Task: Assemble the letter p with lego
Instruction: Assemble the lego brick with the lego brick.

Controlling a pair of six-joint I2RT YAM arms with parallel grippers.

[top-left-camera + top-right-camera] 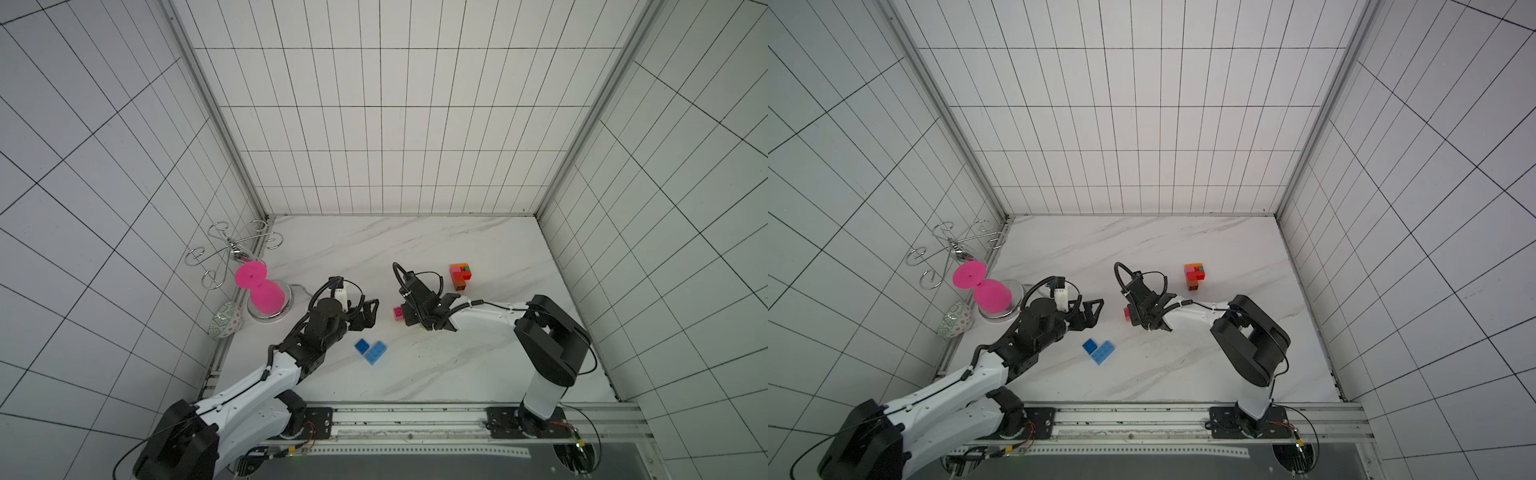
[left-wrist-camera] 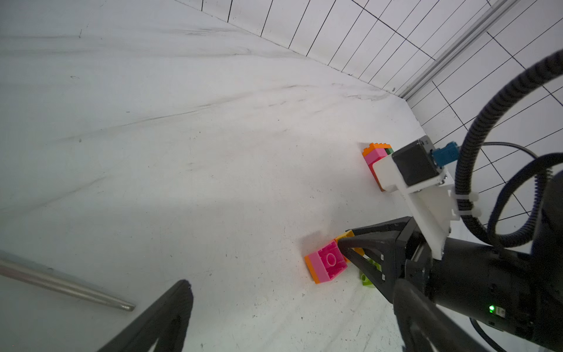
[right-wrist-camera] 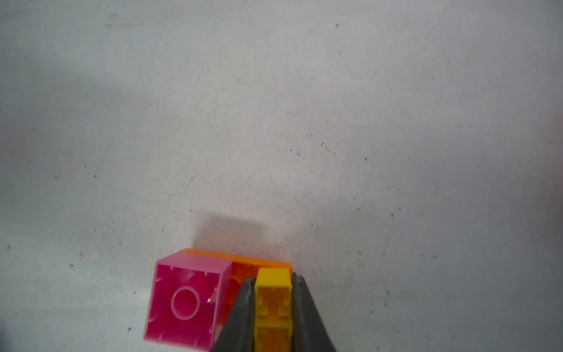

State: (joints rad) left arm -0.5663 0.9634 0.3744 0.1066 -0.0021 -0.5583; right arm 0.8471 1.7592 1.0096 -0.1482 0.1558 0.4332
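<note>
The right gripper (image 3: 272, 278) pinches a yellow brick (image 3: 272, 304) between its fingers. An orange brick (image 3: 265, 262) and a pink brick (image 3: 185, 301) are joined to it, just beside the fingertips. The left gripper (image 1: 366, 316) is spread wide, with two blue bricks (image 1: 375, 353) lying near it. A multicoloured brick stack (image 1: 460, 276) sits well apart from both grippers.

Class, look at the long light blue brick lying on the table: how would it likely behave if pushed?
The light blue brick looks like hard moulded plastic, so probably stiff and light. Lying flat, it should slide on the smooth table rather than roll. It seems to touch the dark blue brick, which may shift too.
</note>
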